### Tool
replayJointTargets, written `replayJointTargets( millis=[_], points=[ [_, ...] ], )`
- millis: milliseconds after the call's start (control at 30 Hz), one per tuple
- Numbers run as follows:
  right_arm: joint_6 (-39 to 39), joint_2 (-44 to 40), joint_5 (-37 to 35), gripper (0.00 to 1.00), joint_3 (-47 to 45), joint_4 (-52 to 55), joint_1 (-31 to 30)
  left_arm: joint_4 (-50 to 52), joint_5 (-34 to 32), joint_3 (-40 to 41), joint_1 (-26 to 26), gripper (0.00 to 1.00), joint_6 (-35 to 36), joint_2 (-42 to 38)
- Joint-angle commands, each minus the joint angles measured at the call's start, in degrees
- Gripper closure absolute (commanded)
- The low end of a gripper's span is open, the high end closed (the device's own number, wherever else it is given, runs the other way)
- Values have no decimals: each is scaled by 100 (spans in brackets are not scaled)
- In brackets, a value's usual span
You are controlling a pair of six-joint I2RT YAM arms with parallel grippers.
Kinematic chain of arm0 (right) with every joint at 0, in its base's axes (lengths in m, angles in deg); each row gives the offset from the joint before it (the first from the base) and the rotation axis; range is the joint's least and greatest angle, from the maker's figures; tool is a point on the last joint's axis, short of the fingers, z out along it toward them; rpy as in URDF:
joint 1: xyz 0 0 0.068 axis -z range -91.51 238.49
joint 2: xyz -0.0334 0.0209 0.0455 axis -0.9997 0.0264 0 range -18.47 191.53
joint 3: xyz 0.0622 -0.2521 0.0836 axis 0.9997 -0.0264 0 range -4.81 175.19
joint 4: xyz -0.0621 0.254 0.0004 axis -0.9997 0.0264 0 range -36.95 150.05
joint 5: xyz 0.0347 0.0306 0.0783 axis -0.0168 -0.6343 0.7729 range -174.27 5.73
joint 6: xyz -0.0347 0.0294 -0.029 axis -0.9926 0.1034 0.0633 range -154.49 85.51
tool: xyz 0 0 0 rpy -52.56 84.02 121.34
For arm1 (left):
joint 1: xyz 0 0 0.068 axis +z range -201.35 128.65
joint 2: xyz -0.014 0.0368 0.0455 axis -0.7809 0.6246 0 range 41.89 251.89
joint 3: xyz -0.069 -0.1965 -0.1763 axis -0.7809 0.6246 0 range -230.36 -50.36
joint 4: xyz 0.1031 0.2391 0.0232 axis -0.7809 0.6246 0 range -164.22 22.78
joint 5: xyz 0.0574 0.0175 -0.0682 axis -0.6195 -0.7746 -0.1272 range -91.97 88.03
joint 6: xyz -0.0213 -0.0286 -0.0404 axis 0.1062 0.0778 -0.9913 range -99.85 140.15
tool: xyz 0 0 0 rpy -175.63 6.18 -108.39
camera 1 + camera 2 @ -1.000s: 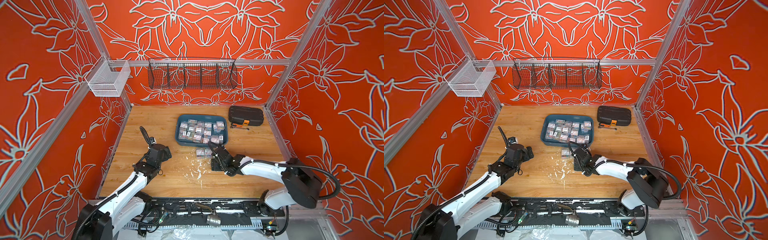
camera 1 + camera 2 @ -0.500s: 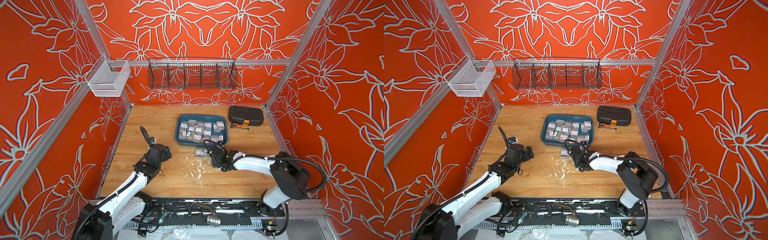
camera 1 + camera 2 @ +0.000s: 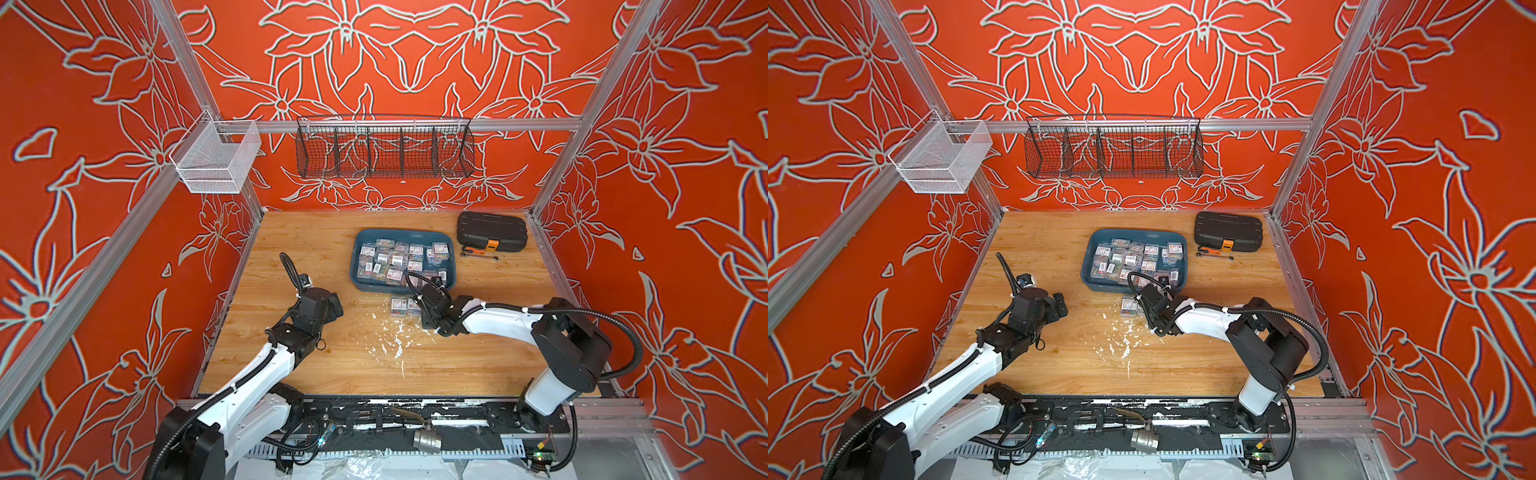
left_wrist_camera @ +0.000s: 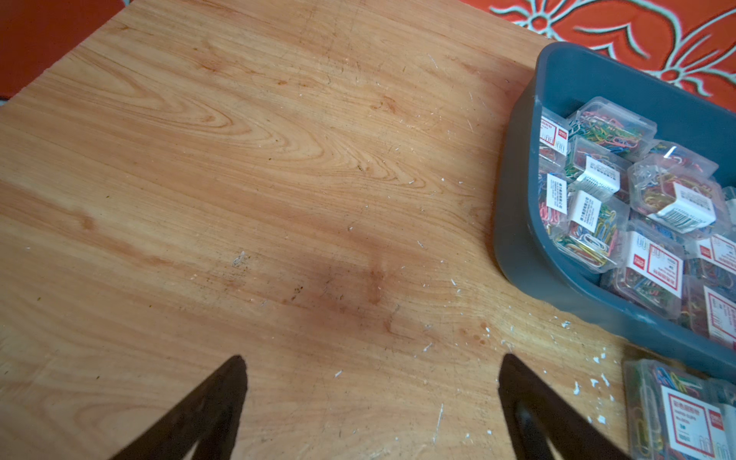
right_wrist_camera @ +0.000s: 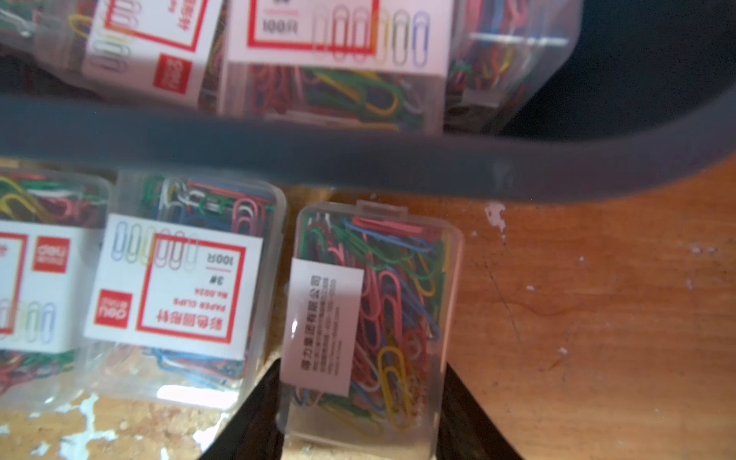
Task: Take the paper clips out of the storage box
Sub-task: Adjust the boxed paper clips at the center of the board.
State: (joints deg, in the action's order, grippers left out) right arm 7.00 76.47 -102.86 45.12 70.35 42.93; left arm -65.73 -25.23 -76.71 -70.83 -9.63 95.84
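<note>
The storage box (image 3: 356, 266) (image 3: 1088, 266) is a dark teal tray at the table's far middle, filled with several clear boxes of paper clips (image 3: 399, 259) (image 3: 1133, 257). Three more clip boxes (image 3: 401, 306) (image 3: 1128, 306) lie on the wood just in front of the tray's near rim (image 5: 358, 159). My right gripper (image 3: 420, 306) (image 3: 1144, 305) (image 5: 362, 364) is shut on the rightmost of these (image 5: 374, 318), a finger flat against each side; a neighbour box (image 5: 179, 286) lies beside it. My left gripper (image 3: 332, 301) (image 3: 1061, 303) (image 4: 372, 358) is open over bare wood, left of the tray (image 4: 517, 199).
A black ribbed case (image 3: 491, 231) with an orange latch sits at the far right, with a small wrench (image 3: 480, 252) in front of it. A black wire basket (image 3: 384, 151) and a white mesh basket (image 3: 216, 160) hang on the walls. White flecks (image 3: 395, 340) dot the table's middle.
The right arm's elbow has swung in toward the middle and its jaws have narrowed on the clip box by the tray's near rim. The left arm has not moved.
</note>
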Motion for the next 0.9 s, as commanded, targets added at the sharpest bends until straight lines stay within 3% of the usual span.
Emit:
replayJointTargets(
  millis=[0,267,600,867],
  points=[
    [-105,116,130,42,36,-48,58,-26,-26,-19,24,4,-36,-17],
    [-186,-55,271,36,25,-62,105,4,-29,-49,24,4,-37,45],
    [34,-1116,-46,40,-625,94,168,12,-34,-72,25,4,-30,69],
    [-53,-1168,-41,42,-739,-17,576,-4,-27,-64,24,4,-41,73]
  ],
)
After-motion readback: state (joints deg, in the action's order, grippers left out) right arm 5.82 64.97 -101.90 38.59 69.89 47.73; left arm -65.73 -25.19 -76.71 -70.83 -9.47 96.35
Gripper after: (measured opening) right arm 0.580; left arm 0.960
